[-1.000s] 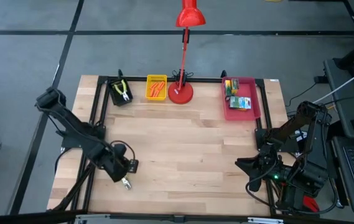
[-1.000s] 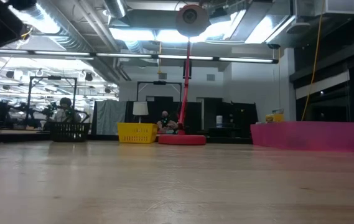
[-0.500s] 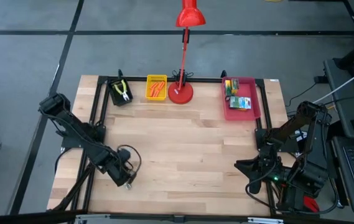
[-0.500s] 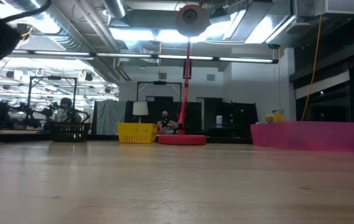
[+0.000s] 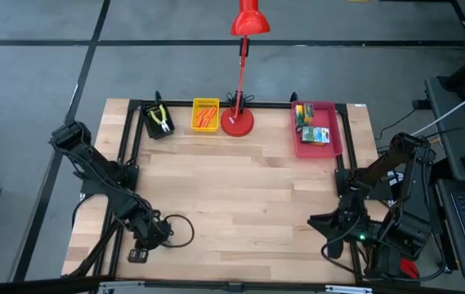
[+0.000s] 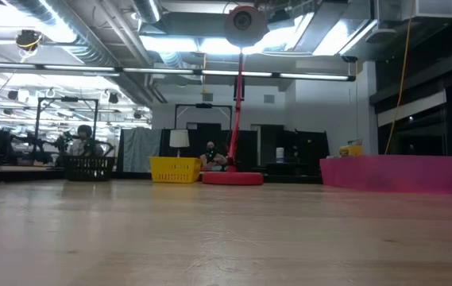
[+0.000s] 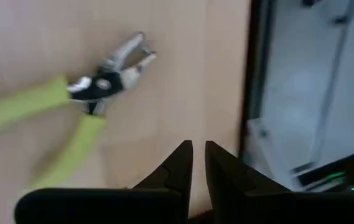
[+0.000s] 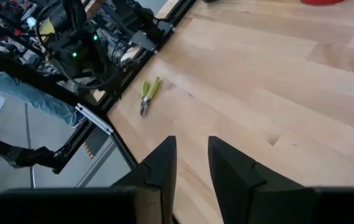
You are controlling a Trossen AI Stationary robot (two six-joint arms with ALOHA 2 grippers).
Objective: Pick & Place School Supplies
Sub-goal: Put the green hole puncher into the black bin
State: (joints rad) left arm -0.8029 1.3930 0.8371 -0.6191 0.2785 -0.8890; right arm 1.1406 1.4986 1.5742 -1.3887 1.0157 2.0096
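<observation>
Lime-handled pliers (image 7: pixel 77 102) lie loose on the table (image 5: pixel 240 196), far from the black tray (image 5: pixel 158 122); my left gripper (image 7: pixel 198 163), nearly closed and empty, is still low near them. 1 pick remains.

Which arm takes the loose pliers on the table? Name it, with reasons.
Left. The pliers lie right before the left gripper; the right gripper waits far across the table.

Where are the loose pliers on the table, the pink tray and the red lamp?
loose pliers (image 7: pixel 96 87), left wrist view, on the dark pivot.
pink tray (image 5: pixel 336 131), high view, on its right rim.
red lamp (image 5: pixel 237 122), high view, on its round base.
</observation>
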